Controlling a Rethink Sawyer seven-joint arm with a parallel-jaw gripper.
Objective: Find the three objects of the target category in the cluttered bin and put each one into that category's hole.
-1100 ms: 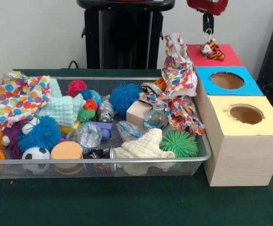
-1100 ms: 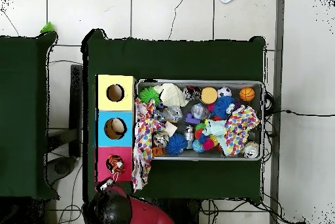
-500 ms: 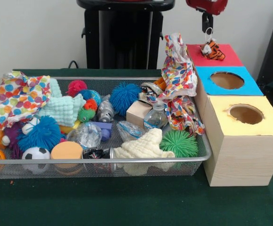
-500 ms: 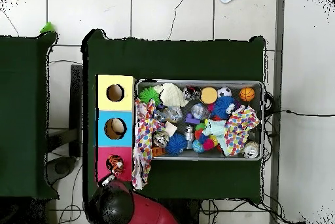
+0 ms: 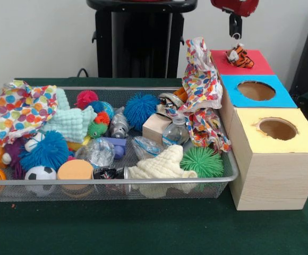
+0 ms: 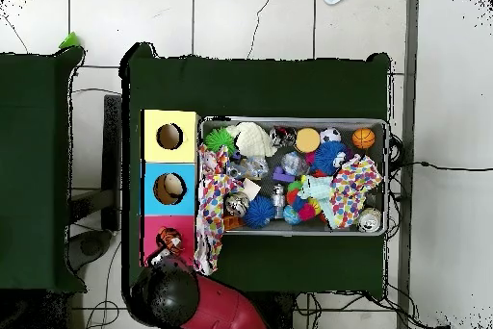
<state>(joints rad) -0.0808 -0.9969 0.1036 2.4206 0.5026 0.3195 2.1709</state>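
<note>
tiger toy (image 5: 240, 56): lying on the red box top (image 5: 255, 62), over or beside its hole, which is staying hidden.
claw (image 5: 235, 31): hanging directly above the tiger toy; pinched, not spread.
bin (image 5: 143, 180): sitting left of the boxes, cluttered.

The red arm (image 5: 233, 5) enters at one o'clock, its dark tool (image 5: 234, 33) hanging straight down; fingers closed.

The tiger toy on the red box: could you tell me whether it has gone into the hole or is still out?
Out. The tiger toy sits on top of the red box, its body fully visible.
</note>
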